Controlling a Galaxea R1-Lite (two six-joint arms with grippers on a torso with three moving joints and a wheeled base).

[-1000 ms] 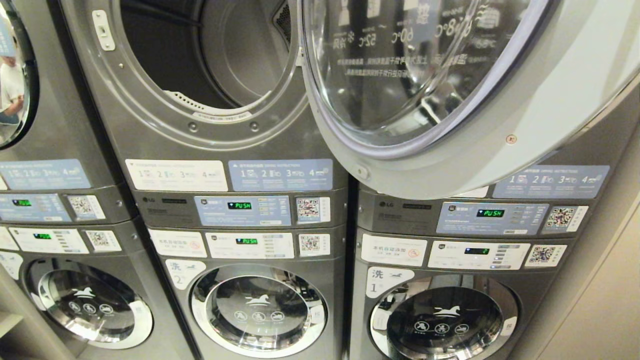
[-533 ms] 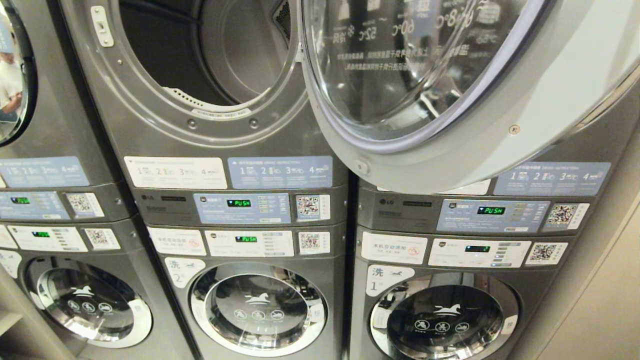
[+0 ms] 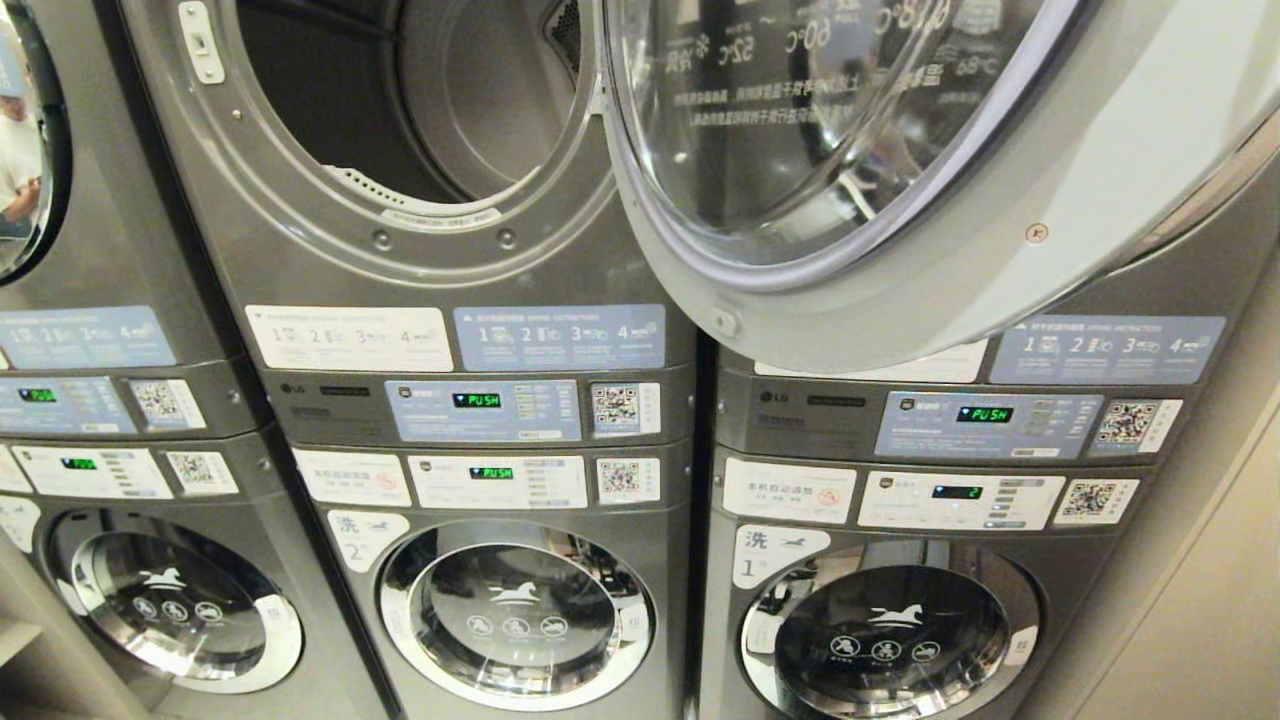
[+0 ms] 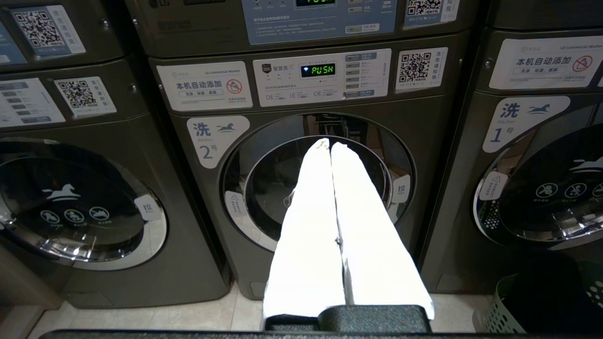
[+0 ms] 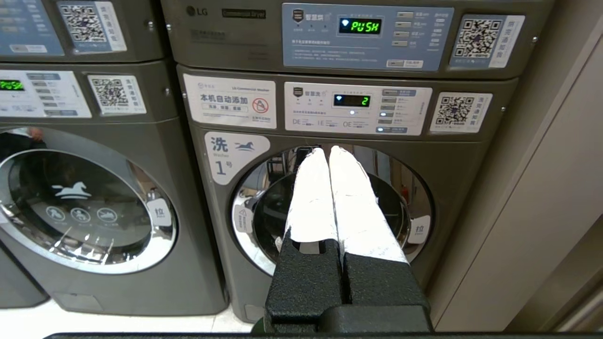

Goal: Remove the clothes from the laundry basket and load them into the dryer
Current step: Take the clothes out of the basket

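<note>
The dryer (image 3: pixel 400 100) is the upper middle machine in the head view; its drum is open and dark inside. Its round glass door (image 3: pixel 850 150) is swung out to the right. In the left wrist view, the pale green laundry basket (image 4: pixel 504 313) stands on the floor in front of washer 1, with a dark mass above its rim; I cannot make out clothes there. My left gripper (image 4: pixel 330 143) is shut and empty, pointing at washer 2's door. My right gripper (image 5: pixel 328 149) is shut and empty, facing washer 1's door. Neither arm shows in the head view.
Stacked grey machines fill the view, with washer 2 (image 3: pixel 515 610) and washer 1 (image 3: pixel 885 635) below the dryers. A beige wall (image 3: pixel 1200 600) bounds the right side. A person is reflected in the far left dryer door (image 3: pixel 20 150). Pale floor tiles (image 4: pixel 141 320) lie below the washers.
The whole head view has slid slightly upward in the picture, so the camera has moved. Nothing in the scene itself has shifted.
</note>
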